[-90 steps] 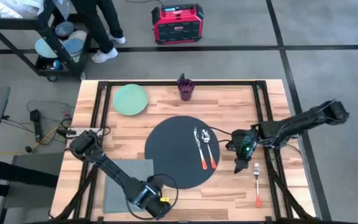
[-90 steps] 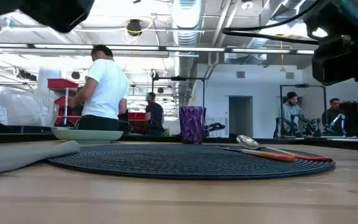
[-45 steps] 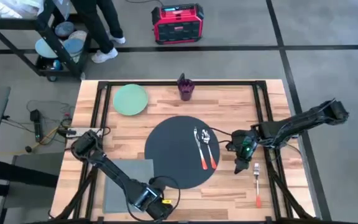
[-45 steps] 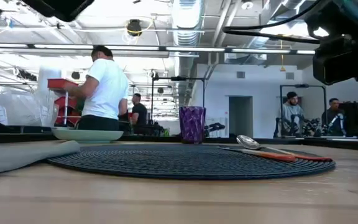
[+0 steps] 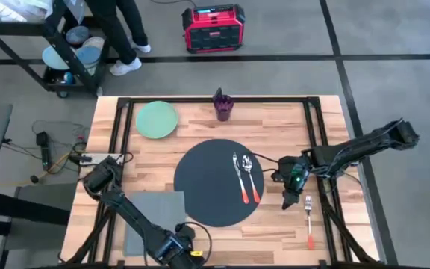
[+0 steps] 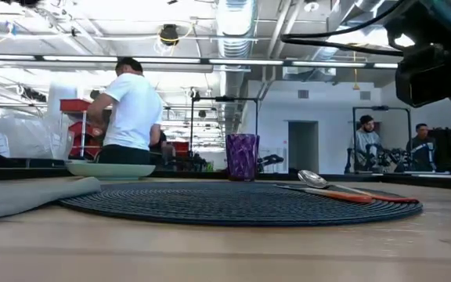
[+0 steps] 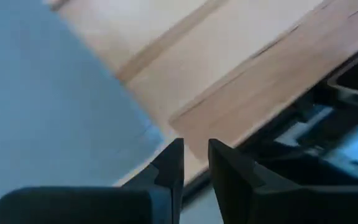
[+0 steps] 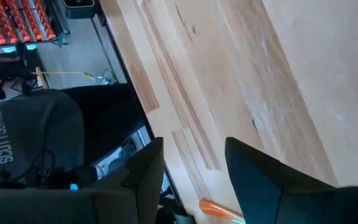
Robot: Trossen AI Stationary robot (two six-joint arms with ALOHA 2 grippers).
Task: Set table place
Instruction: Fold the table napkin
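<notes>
The place, a round dark grey mat (image 5: pixel 216 183), lies mid-table and shows edge-on in the low view (image 6: pixel 233 202). A knife (image 5: pixel 240 179) and a spoon (image 5: pixel 251 179) with orange handles lie on its right part. An orange-handled fork (image 5: pixel 308 221) lies on the wood right of the mat. My right gripper (image 5: pixel 288 197) (image 8: pixel 194 146) hovers open between mat and fork, holding nothing. My left gripper (image 5: pixel 175 252) (image 7: pixel 196 144) is over the table's near edge beside a grey napkin (image 5: pixel 154 221), its fingers a narrow gap apart and empty.
A pale green plate (image 5: pixel 157 119) sits at the far left and a purple cup (image 5: pixel 223 105) at the far middle. A black cart (image 5: pixel 66 45) and a person (image 6: pixel 131 110) stand beyond the table's far edge. Bare wood lies on both sides of the mat.
My left gripper has drawn back toward the table's near edge and a little to the left, and its arm has left the top of the low view. The person behind the table has shifted at the cart.
</notes>
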